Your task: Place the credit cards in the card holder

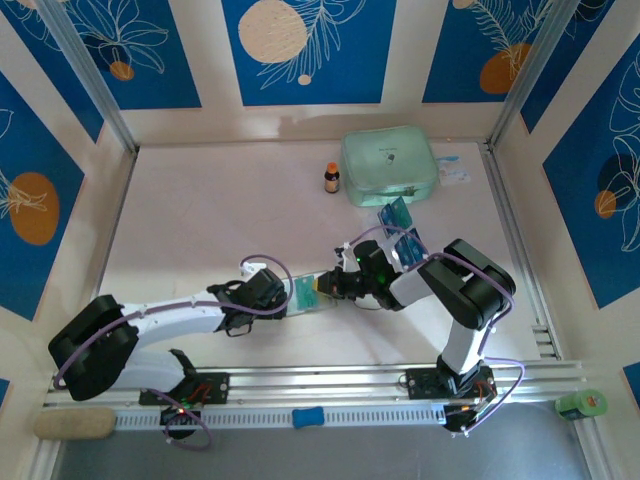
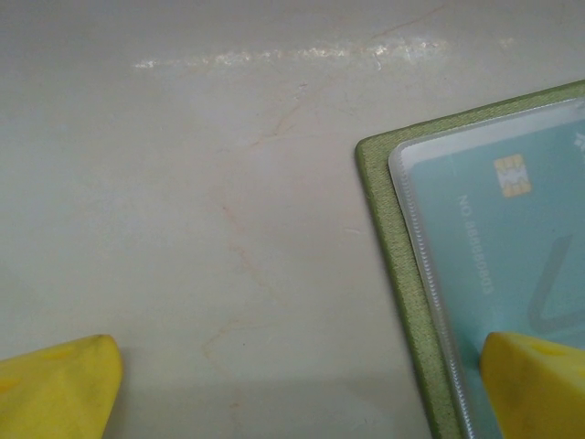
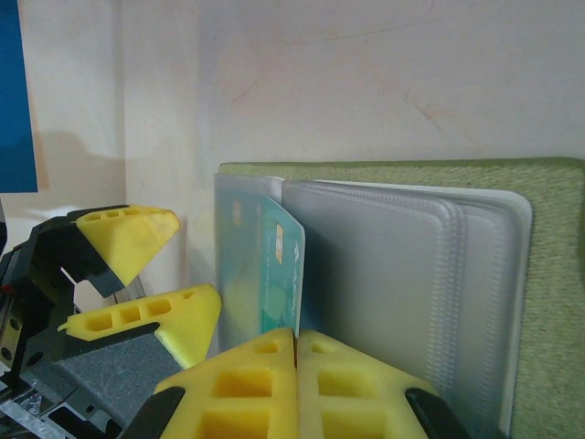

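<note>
Midway | your right gripper point(image 3: 297, 340) pinches a credit card point(image 3: 279, 274) between sleeves of the card holder point(image 3: 548, 274) | left gripper point(image 2: 297, 366) gapes wide over one filled pocket | spare credit cards point(image 1: 396, 213) (loose) lie behind the right fingers.

Bare table point(image 1: 200, 220) lies left; brown bottle point(image 1: 332, 179), mint case point(image 1: 389, 165) and loose credit cards point(image 1: 397, 213) sit from the middle to just right of it.

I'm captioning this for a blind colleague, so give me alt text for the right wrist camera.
The right pincer, shut, pinches a teal credit card slotted among the clear sleeves of the open olive-green card holder. The left pincer, open, sits beside the holder at the picture's left.
</note>
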Controlling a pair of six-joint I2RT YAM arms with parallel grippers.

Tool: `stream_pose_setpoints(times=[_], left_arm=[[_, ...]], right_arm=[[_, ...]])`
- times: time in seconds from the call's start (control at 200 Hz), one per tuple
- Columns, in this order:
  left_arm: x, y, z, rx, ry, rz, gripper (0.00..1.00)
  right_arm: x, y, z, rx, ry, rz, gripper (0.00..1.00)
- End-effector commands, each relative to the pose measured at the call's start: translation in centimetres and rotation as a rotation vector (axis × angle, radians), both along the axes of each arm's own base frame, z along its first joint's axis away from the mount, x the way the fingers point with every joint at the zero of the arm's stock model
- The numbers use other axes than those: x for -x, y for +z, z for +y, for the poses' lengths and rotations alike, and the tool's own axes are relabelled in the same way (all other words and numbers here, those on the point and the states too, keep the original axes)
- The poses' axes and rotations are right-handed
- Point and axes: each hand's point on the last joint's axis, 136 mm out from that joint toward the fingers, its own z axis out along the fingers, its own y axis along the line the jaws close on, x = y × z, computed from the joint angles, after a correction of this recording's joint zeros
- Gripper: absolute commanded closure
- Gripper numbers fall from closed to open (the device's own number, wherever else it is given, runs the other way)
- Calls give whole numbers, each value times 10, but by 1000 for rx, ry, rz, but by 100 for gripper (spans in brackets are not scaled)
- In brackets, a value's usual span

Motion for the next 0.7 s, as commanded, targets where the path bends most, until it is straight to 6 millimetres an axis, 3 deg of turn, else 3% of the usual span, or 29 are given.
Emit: stream_pose_setpoints(times=[0.0,0.695], left_arm=[[5,-6,14,-45,18,16,0],[5,-6,13,-38,18,13,0]], right_arm=[[14,-14,0,35,40,72,100],[23,-23,16,71,124,129,100]])
